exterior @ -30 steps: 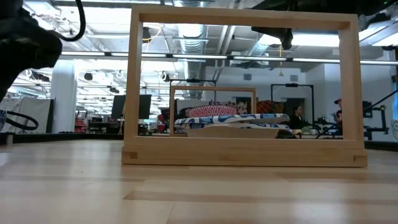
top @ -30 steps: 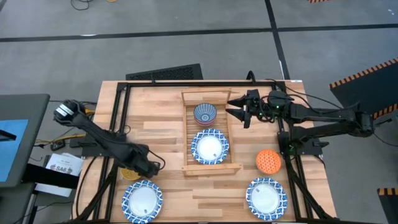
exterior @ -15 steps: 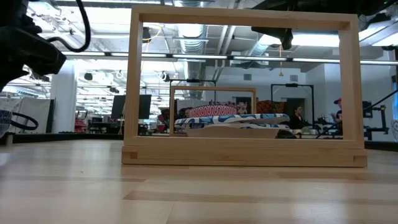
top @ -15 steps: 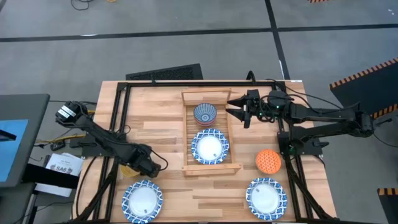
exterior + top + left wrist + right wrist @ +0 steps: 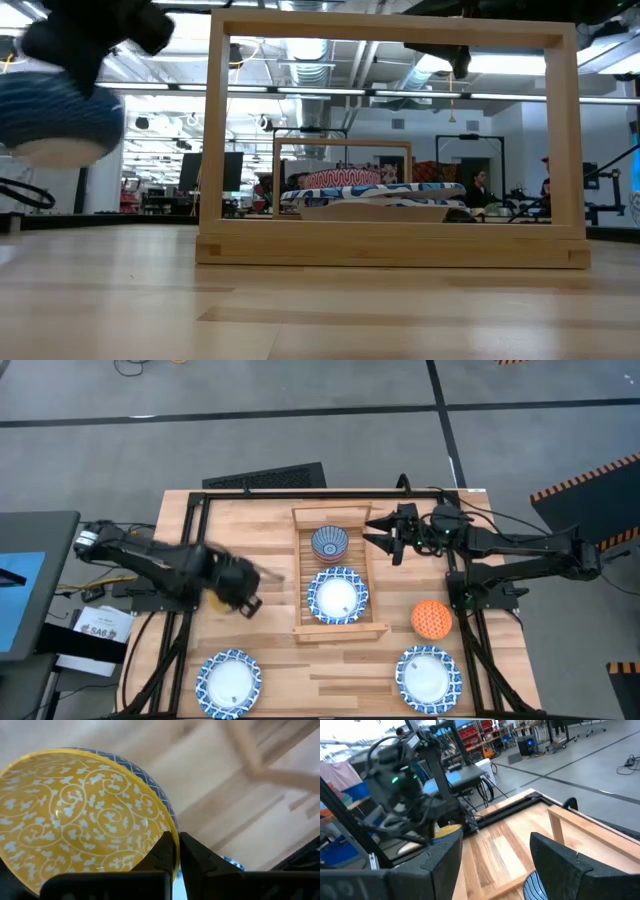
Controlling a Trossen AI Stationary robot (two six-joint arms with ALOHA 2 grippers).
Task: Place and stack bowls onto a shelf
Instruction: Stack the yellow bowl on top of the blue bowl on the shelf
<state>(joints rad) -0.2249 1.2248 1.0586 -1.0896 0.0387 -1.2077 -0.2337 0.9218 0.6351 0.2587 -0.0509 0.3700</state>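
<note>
Now we carry the small deep yellow-lined bowl (image 5: 82, 817) toward the light-wood slatted shelf (image 5: 302, 582).
The left gripper (image 5: 175, 851) pinches the bowl's rim between closed fingers, so it hangs clear of the plank table (image 5: 250, 550); a second ago it sat low by the near-left patterned bowl (image 5: 228, 682). The right gripper (image 5: 385, 538) waits, jaws spread, beside the shelf.

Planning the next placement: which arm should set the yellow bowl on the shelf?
Left. Its hand is shut on the yellow bowl, lifted beside the shelf. The right hand waits open and empty at the shelf's far corner.
</note>
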